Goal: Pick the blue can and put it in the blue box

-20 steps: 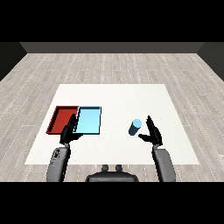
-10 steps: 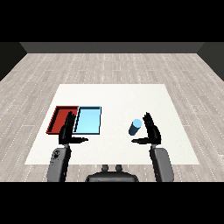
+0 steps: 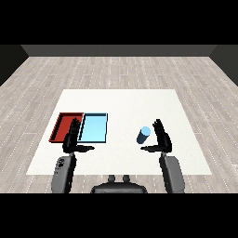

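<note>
The blue can (image 3: 143, 135) stands on the white table (image 3: 121, 100), well apart from the light blue tray (image 3: 93, 128), which lies to its left side by side with the red tray (image 3: 65, 126). The right hand (image 3: 161, 139) is just beside the can, on its right side, with the fingers straight and the thumb spread toward the can; it holds nothing, and no finger seems to touch the can. The left hand (image 3: 72, 140) is also open and empty, near the front edges of the two trays. The step in hand appears to be the reach for the can, so the grasp is not yet done. The next move probably calls for bringing the right palm against the can and curling the fingers round it, before lifting it and carrying it left to the light blue tray.
</note>
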{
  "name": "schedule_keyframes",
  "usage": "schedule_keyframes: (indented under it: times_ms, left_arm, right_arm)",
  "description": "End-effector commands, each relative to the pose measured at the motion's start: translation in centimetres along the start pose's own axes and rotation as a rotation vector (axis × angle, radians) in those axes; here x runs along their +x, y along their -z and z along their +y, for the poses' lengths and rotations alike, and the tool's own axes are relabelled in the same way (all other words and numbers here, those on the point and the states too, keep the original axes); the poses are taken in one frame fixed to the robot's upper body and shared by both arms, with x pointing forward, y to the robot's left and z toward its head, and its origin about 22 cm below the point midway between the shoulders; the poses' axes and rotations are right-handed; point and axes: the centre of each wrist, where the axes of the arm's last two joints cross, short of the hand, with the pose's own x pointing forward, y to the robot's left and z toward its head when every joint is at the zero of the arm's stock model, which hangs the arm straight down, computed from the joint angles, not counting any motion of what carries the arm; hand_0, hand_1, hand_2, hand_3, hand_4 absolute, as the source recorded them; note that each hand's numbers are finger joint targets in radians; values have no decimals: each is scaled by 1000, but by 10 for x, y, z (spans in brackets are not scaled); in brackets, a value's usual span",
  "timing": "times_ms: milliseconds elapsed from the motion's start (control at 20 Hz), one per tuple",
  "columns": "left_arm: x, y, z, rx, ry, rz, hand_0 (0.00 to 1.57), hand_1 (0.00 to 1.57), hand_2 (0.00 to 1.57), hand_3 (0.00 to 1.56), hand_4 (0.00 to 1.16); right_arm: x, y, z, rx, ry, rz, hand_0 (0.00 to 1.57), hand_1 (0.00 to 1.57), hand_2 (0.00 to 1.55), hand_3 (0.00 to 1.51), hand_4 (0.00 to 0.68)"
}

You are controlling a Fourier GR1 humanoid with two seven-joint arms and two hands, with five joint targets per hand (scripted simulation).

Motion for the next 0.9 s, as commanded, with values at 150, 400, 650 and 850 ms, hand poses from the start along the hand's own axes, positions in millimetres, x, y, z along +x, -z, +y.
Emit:
schedule_keyframes:
  times_ms: [150, 400, 650, 850]
  left_arm:
    - [-14, -2, 0, 13, 24, -16, 0, 0, 0, 0, 0]
    - [12, -7, 1, 2, 2, -5, 0, 0, 0, 0, 0]
    - [-2, -3, 7, 15, -16, -4, 0, 0, 0, 0, 0]
    - [15, -12, -6, 15, -59, -5, 0, 0, 0, 0, 0]
  right_arm:
    - [15, 18, -22, -60, -1, 30, 0, 0, 0, 0, 0]
    - [-17, 14, 4, -78, -6, 61, 0, 0, 0, 0, 0]
    - [-44, 22, -31, -112, 39, 88, 0, 0, 0, 0, 0]
    - [-37, 31, -9, -72, 48, 119, 0, 0, 0, 0, 0]
